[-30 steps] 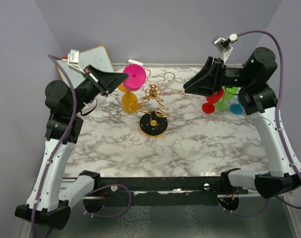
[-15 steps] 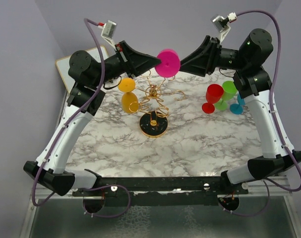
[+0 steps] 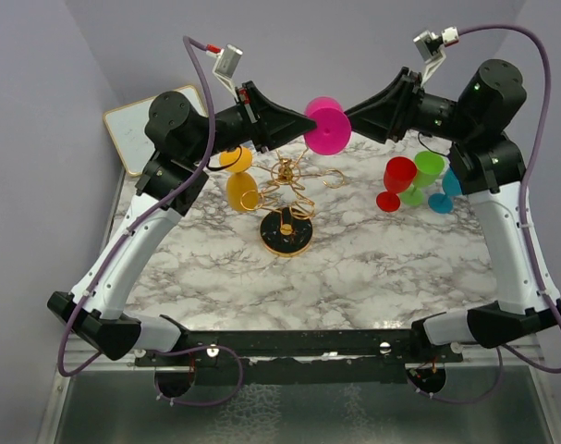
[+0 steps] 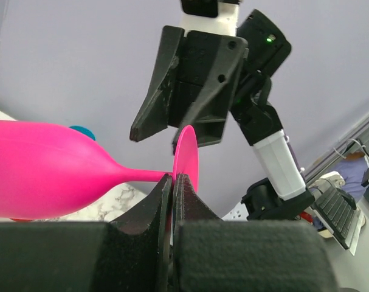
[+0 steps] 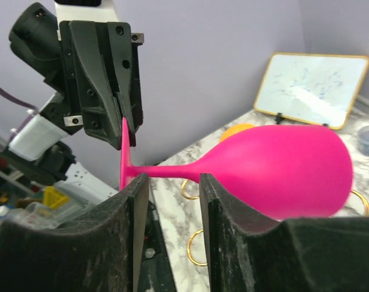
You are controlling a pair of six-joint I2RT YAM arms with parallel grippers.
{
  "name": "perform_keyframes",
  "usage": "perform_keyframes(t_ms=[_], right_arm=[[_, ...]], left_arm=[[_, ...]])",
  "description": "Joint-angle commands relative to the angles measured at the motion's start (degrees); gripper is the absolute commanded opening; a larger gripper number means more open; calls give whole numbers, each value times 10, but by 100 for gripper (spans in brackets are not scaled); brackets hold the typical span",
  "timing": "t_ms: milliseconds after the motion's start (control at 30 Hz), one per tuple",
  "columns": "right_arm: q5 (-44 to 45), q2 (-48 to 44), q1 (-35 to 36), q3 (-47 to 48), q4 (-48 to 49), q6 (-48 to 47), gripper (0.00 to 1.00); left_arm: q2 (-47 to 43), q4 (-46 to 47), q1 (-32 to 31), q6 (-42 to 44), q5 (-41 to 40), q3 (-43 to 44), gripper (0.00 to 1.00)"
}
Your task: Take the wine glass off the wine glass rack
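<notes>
Left arm: raised high and reaching rightward, forearm near level, its left gripper (image 3: pixel 300 124) clamped on the rim of the magenta plastic wine glass's foot disc. The left wrist view shows the fingers (image 4: pixel 163 201) pressed together with only the edge of the foot disc between them. The glass is held in mid-air with its stem crosswise to both grippers, above and behind the gold wire wine glass rack (image 3: pixel 294 176) and clear of every ring, so it is judged off the rack. An orange wine glass (image 3: pixel 242 190) hangs at the rack's left side; the rack stands on the white marbled counter (image 3: pixel 354 268). Right arm: mirrored pose, elbow high, right gripper (image 5: pixel 174 182) parted just short of the glass, the stem running across in front of its fingertips. Judgement: the grip at the foot end leaves stem free for a hand-over rightward, where a red glass (image 3: pixel 397 176) and others stand on the counter
</notes>
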Motion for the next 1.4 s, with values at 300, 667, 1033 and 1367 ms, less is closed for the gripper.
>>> perform_keyframes(t_ms=[300, 667, 1033, 1367], right_arm=[[36, -74, 5, -22, -18, -16, 44], [-5, -67, 5, -22, -22, -18, 41], [-16, -68, 17, -29, -49, -51, 1], [209, -213, 53, -183, -21, -290, 1]], left_arm=[[-16, -2, -6, 24, -19, 13, 0], [3, 9, -20, 17, -19, 28, 0], [24, -6, -46, 31, -38, 47, 0], [-54, -136, -48, 96, -185, 0, 81]])
